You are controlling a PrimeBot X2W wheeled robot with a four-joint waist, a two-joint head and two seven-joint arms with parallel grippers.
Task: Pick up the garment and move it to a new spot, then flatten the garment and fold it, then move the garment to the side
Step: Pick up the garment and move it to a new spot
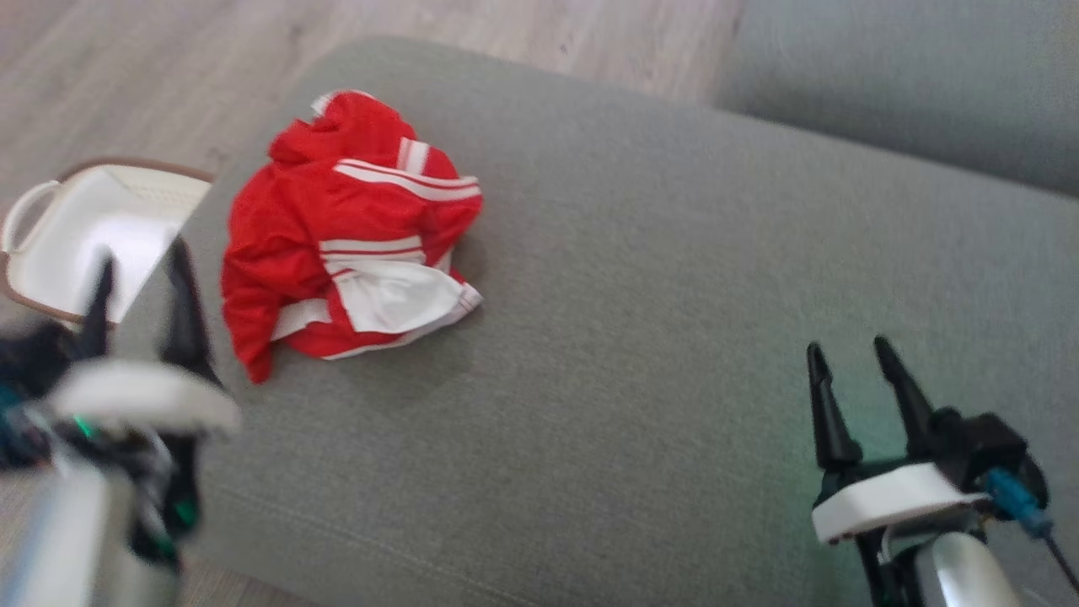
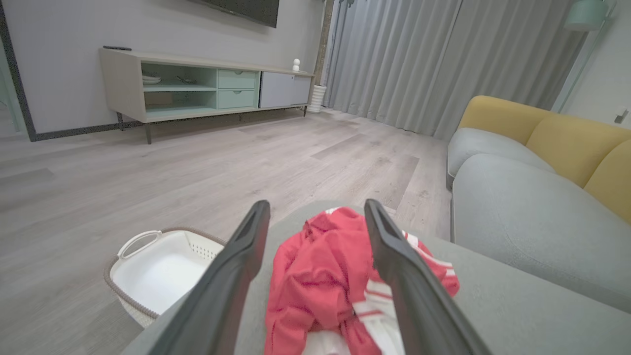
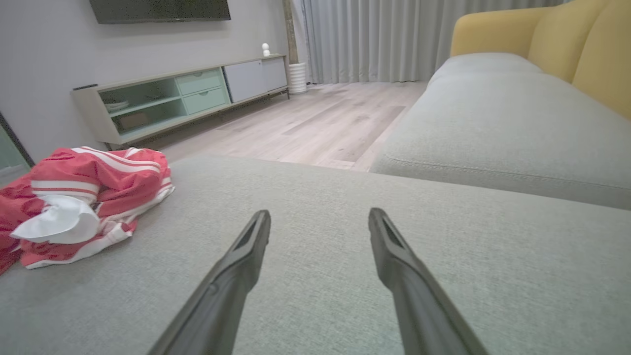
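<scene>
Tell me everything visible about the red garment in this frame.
The red garment is a thin, smooth-looking fabric with white stripes and a white panel turned outward. It lies crumpled in a loose heap, not flattened or folded, near the left end of the grey cushion, which supports it. The open left gripper hovers close beside it; contact cannot be told.

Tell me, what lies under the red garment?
The crumpled red garment lies on the grey cushion. The fabric covers the part of the cushion beneath it, so anything hidden there cannot be seen.
</scene>
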